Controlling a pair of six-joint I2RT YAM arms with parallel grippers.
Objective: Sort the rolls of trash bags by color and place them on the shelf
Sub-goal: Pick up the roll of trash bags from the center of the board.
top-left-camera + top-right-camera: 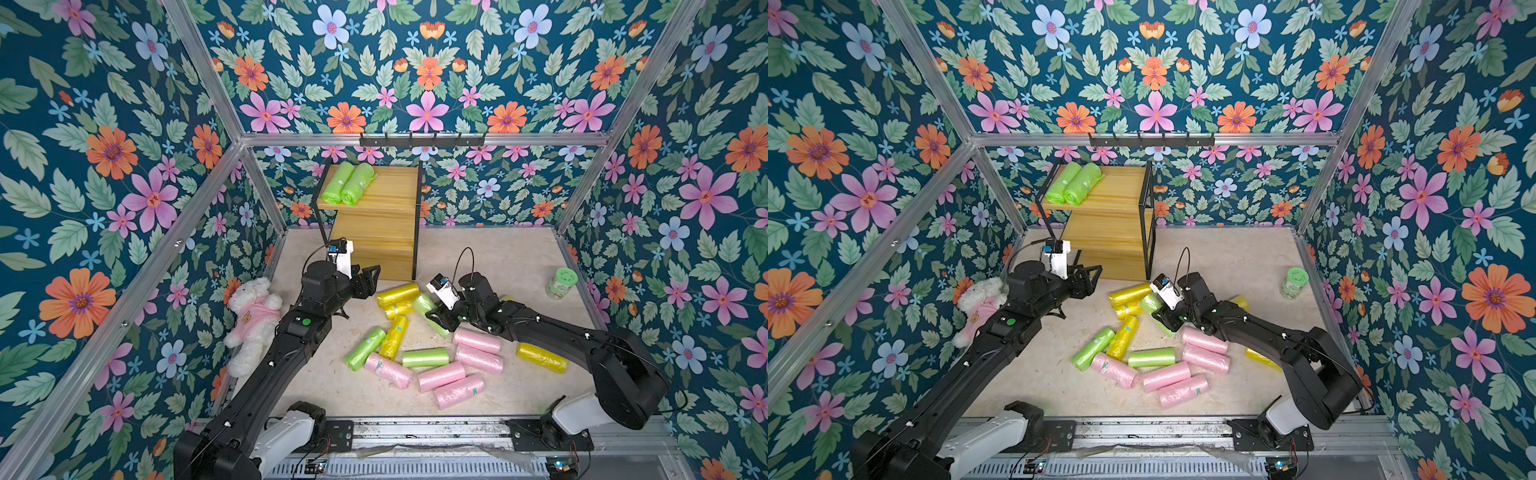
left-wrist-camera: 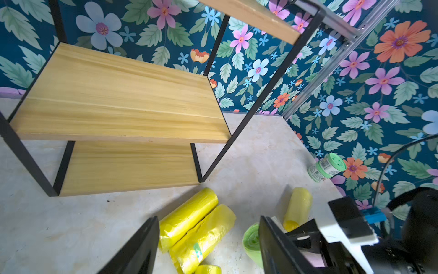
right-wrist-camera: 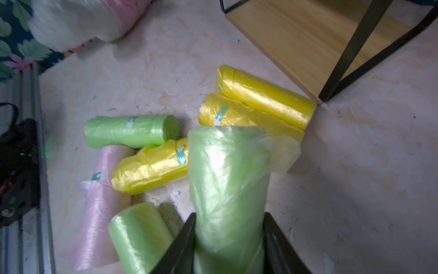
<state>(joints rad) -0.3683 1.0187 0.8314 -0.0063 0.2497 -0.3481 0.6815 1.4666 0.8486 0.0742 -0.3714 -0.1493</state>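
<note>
Right wrist view: the right jaws are clenched on the sides of one green roll point(image 3: 227, 189), just beside two yellow ones. The left jaws stand released, gripping nothing, in front of the shelf point(image 1: 374, 237). In both top views two loose green rolls point(image 1: 424, 357) lie on the surface point(image 1: 498, 257) among five pink rolls point(image 1: 440, 376) and five yellow rolls point(image 1: 394, 336), one half hidden behind the right arm. A green pair point(image 1: 349, 183) lies touching, side by side, on the shelf's top board.
</note>
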